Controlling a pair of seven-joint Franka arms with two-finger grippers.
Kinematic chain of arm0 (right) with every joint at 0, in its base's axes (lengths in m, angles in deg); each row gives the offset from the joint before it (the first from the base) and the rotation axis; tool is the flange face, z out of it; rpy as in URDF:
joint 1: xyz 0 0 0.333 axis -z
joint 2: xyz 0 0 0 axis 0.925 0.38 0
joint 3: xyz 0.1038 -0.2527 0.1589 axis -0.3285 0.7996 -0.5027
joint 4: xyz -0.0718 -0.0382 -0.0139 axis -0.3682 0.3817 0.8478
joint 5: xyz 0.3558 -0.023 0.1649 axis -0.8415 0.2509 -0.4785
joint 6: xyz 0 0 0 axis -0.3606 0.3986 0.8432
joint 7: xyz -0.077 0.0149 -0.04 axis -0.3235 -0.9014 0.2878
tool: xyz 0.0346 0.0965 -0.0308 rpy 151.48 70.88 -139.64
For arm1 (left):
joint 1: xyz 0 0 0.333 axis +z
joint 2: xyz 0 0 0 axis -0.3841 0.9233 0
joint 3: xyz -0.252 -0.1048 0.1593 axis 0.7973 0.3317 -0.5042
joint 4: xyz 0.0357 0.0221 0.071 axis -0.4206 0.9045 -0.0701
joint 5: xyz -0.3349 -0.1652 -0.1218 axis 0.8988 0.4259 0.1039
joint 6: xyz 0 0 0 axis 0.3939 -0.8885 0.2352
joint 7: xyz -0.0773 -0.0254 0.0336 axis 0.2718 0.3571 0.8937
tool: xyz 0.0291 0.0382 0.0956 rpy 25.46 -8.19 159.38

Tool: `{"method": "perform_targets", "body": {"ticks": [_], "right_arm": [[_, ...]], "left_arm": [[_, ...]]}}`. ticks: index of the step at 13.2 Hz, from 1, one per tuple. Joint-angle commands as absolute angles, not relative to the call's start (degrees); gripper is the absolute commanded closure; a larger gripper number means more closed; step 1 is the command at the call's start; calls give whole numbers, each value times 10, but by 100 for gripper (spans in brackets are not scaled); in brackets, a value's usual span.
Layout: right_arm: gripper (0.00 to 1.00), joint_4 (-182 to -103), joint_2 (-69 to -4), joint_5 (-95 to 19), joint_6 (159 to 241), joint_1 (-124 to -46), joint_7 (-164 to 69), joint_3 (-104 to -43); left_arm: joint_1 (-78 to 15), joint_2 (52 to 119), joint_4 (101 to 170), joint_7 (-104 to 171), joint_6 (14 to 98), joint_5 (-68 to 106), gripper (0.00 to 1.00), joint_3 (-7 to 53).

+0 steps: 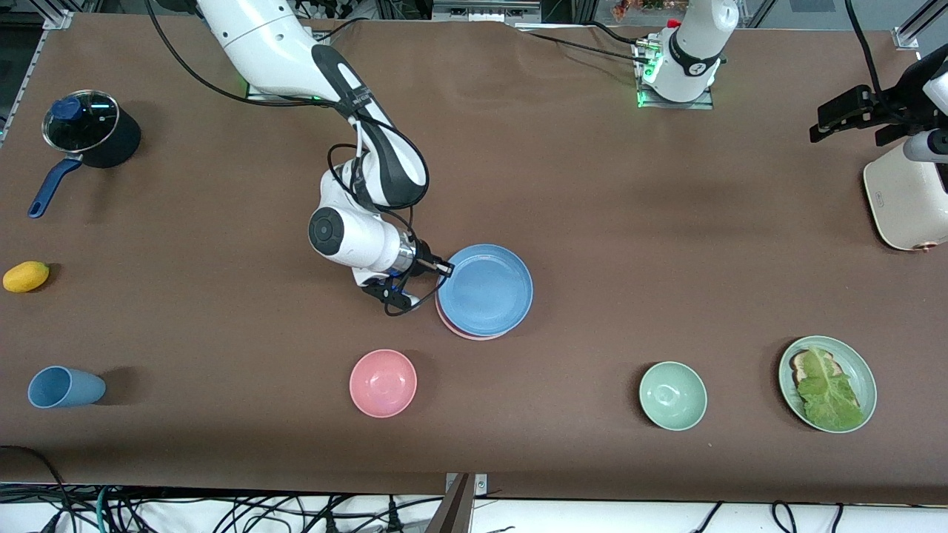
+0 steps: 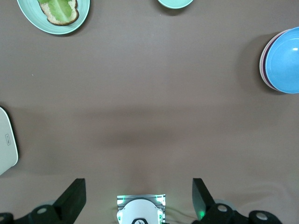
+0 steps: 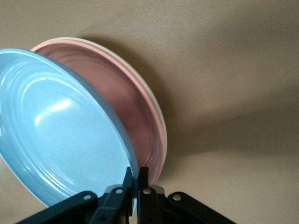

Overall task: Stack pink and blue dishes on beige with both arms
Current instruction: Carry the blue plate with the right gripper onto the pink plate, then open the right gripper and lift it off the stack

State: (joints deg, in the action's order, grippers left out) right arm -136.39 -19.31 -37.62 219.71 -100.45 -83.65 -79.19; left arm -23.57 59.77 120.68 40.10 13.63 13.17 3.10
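Right gripper [image 1: 445, 268] pinches blue plate [image 1: 485, 289] by its rim, plate tilted over pink plate [image 3: 135, 121], which lies on beige plate [image 3: 156, 105]. Pink bowl [image 1: 383, 383] sits near the stack, nearer the camera than the fingers. Left gripper [image 2: 139, 198] waits spread wide, high over bare table [image 2: 140, 93], well apart from the stack.

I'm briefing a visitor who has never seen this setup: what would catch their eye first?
Mid-table, the right gripper is shut on the rim of a flat round blue plate, holding it tilted over a matching pink plate that lies on a cream-beige plate. The left gripper waits open, high over the left arm's end of the table.
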Motion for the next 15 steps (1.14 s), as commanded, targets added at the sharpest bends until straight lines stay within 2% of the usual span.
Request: {"method": "perform_targets", "body": {"ticks": [1,4,5,6,7,10,13,15], "right_arm": [[100,-1368,-190,-369,2198,-1006,-837,-786],[100,-1375,-190,-364,2198,-1006,-839,-786],[91,-1375,-190,-364,2197,-1006,-839,-786],[56,-1375,-190,-365,2195,-1005,-840,-786],[1,-1375,-190,-365,2195,-1004,-843,-786],[0,-1374,-207,-362,2184,-1006,-840,-770],[0,-1374,-253,-276,2153,-1006,-834,-757],[0,-1370,-280,-234,2086,-1006,-833,-733]], "left_arm": [[-235,596,1207,400,136,114,0,34],[-235,596,1207,400,136,114,0,34],[-235,596,1207,400,136,114,0,34],[-234,596,1207,400,136,114,0,34],[-234,596,1207,400,136,114,0,34],[-233,601,1207,400,136,114,0,34],[-233,602,1207,400,136,114,0,33],[-232,602,1207,400,136,114,0,34]]}}
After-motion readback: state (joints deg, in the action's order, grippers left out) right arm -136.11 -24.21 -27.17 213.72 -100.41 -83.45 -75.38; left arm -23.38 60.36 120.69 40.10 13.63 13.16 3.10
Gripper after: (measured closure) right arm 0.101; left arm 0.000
